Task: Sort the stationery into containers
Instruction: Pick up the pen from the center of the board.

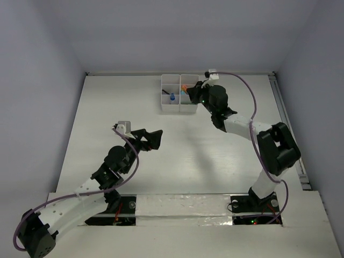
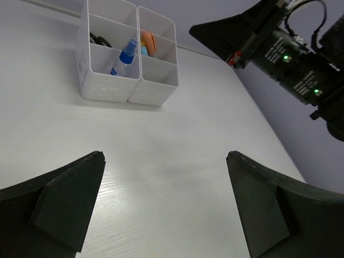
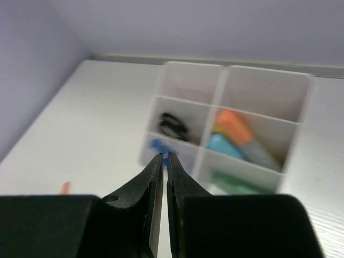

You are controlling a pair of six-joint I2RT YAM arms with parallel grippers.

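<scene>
Two white divided containers [image 1: 171,108] stand side by side at the table's far middle. In the left wrist view the containers [image 2: 107,88] hold a blue bottle [image 2: 124,56], a black item [image 2: 99,40] and an orange item [image 2: 148,40]. My right gripper [image 3: 165,156] is shut with nothing between its fingers, hovering just in front of the containers [image 3: 226,67], which hold black clips [image 3: 174,124], an orange piece [image 3: 233,123], a teal piece [image 3: 230,147] and something green [image 3: 231,183]. In the top view my right gripper [image 1: 195,93] is at their right edge. My left gripper [image 1: 156,140] [image 2: 164,161] is open and empty over bare table.
The table to the left of the containers is bare. My right arm [image 2: 285,54] reaches in from the right. White walls close the table at the back and sides.
</scene>
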